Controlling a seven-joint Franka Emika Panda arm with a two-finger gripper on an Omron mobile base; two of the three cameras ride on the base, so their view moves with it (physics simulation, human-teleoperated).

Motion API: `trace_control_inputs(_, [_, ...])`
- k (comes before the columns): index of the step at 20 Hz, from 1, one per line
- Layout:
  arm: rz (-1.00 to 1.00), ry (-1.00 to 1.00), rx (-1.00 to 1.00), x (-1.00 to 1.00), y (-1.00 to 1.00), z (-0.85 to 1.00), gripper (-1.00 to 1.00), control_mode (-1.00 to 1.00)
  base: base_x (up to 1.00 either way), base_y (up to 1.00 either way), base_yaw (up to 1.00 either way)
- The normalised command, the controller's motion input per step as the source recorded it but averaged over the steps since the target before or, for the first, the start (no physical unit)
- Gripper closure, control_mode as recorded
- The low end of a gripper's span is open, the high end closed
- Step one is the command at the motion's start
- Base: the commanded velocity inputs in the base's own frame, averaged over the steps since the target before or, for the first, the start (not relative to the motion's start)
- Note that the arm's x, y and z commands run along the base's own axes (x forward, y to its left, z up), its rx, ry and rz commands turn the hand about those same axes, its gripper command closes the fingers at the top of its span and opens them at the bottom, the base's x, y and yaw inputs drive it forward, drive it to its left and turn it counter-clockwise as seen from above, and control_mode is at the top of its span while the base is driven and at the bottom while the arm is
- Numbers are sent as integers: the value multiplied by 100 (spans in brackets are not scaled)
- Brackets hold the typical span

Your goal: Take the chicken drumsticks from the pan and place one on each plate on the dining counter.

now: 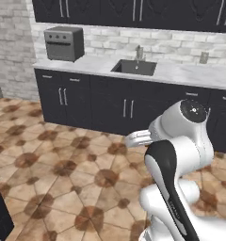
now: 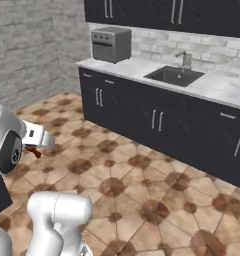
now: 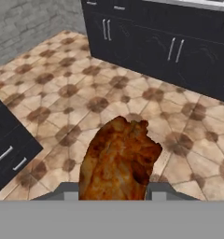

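In the left base view, a grey toaster oven stood at the left end of the pale bench along the back wall, with a dark sink set into the bench to its right and a tap behind the sink. Dark cabinets ran beneath, and a brown patterned tile floor spread in front. The white arm rose at the lower right.

In the right base view, the arm's hand reached out at the far left, low over the floor, and a small dark brown bit of the chicken drumstick hung beneath it. The toaster oven sat at the corner of the bench, the sink farther right.

In the hand view, the chicken drumstick loomed large and orange-brown at the bottom centre, held in the air above the tiles, its meaty end pointing away. The gripper was pinching it, the jaws pressed in against its two sides. A dark cabinet front showed at the left edge, more cabinets across the top.
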Motion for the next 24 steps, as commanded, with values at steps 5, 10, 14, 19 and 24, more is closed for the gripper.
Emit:
trace_control_inputs(5, [0,0,0,0,0,0,100,100,100,0,44])
trace_control_inputs(10, [0,0,0,0,0,0,100,100,100,0,46])
trace_control_inputs(14, [0,0,0,0,0,0,100,100,100,0,41])
trace_control_inputs(19, [0,0,0,0,0,0,100,100,100,0,39])
trace_control_inputs(24, [0,0,0,0,0,0,100,100,100,0,38])
